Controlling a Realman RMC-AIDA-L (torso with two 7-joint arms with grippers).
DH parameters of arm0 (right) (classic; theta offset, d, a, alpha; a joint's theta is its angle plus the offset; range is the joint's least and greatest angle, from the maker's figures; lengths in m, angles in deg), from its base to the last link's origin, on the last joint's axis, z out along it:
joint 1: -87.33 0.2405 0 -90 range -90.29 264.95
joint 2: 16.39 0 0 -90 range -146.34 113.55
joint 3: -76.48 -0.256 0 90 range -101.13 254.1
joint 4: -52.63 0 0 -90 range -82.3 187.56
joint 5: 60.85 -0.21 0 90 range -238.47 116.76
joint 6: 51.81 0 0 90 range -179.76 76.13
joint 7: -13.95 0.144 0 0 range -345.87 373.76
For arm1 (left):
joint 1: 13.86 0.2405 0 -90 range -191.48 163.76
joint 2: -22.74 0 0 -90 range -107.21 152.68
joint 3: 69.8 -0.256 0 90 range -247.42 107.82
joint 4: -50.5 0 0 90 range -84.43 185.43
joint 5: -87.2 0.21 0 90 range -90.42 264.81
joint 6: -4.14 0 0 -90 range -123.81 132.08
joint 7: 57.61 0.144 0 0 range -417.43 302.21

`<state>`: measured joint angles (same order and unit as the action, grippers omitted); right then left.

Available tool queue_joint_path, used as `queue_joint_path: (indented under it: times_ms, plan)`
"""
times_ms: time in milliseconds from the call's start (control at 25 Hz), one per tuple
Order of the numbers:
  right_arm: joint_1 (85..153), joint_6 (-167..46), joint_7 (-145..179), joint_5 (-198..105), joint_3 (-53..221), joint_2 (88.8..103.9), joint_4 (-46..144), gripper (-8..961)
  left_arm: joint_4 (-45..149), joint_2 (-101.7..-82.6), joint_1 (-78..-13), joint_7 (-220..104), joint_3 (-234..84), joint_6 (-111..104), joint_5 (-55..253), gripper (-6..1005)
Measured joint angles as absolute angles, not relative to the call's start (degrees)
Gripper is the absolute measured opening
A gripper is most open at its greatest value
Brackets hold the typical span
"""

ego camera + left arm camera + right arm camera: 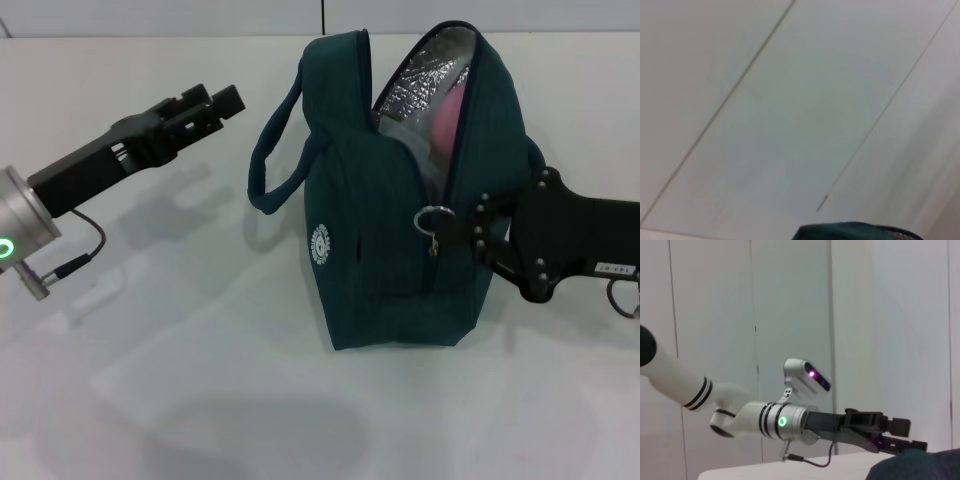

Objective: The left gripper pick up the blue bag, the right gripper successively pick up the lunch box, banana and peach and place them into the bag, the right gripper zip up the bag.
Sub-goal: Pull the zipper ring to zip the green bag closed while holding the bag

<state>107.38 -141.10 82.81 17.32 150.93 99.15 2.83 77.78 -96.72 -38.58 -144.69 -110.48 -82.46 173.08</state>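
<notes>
Right at the fingertips of my right gripper [462, 226], on the side of the large dark teal-blue fabric bag [400, 250] that faces my right arm, hangs the metal ring zipper pull [433, 222]. That is the relation the zipping turns on. The ring sits at the lower end of the open zip, and the zip track runs away from it, up and over the crown of the bag toward the far end. My right gripper reaches in from the right, its tips meeting the bag just beside the ring; the fingers are shut, but whether they are pinched on the ring I cannot tell, since the dark fingers merge with the fabric.

The bag stands on the white table [200, 400], its mouth gaping at the top so the silver foil lining [425, 70] shows. Inside I see a pink round shape, which I take for the peach [455, 115], and below it a pale clear edge that may be the lunch box; no banana is in sight.

My left gripper [212, 106] hovers well off to the left, clear of the bag's loop handle [280, 150], its fingers apart and holding nothing.

I judge the right arm by far the nearer to the pull, and the pull's travel to lie along the bag's long axis, away from me.
</notes>
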Motion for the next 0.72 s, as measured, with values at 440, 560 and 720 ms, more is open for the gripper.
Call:
queue_joint_path:
  times_ms: [440, 560, 720]
  plan:
    - [107.6, -141.0, 83.1, 16.9, 147.2, 99.00, 3.4, 11, 77.7, -96.71, -38.2, -145.3, -110.8, -82.7, 172.8, 861]
    - [108.6, -140.3, 83.2, 15.4, 146.2, 99.01, 4.0, 11, 77.7, -96.59, -38.2, -146.0, -110.9, -83.0, 173.0, 862]
    - [111.0, -137.5, 82.7, 12.3, 145.8, 99.10, 5.7, 11, 77.7, -96.53, -38.3, -146.2, -111.0, -83.1, 173.4, 862]
